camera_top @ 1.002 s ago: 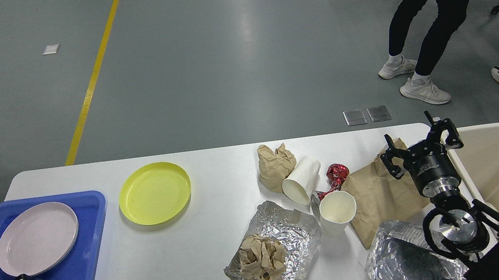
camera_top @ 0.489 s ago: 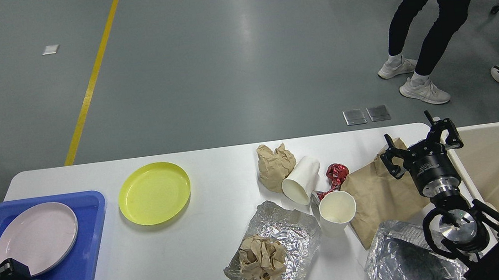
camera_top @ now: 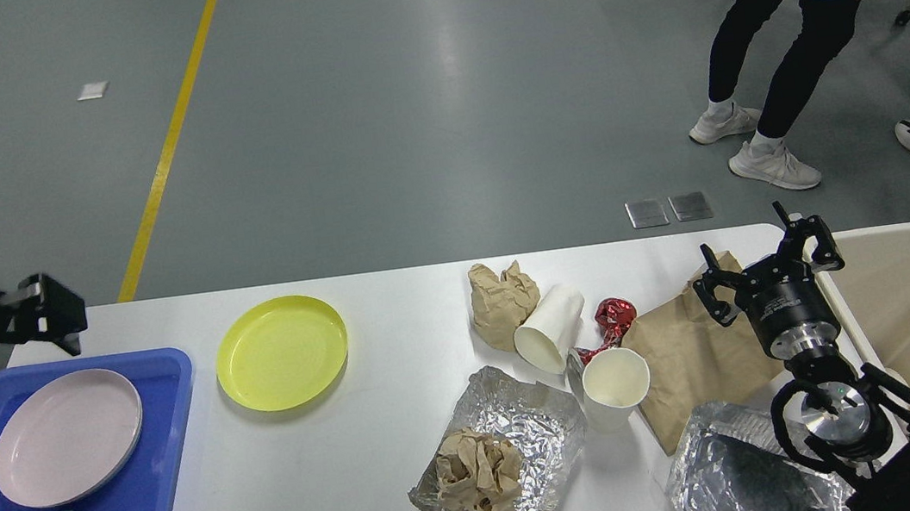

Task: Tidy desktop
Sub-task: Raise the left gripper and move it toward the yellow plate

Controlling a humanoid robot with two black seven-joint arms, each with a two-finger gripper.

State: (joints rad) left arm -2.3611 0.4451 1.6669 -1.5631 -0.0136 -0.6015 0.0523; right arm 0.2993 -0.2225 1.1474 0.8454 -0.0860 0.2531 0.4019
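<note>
My left gripper hangs empty, jaw state unclear, so I'd swing it low to the round yellow plastic plate on the white desktop and pinch its near rim, while my right gripper waits open.

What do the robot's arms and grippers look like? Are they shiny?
Mostly black. The right gripper has two black hooked fingers on a round black body with tiny white lettering. Below it sits a shiny silver disc ringed by a black cable loop. The left gripper is black and blocky, with a silvery patch on its arm.
</note>
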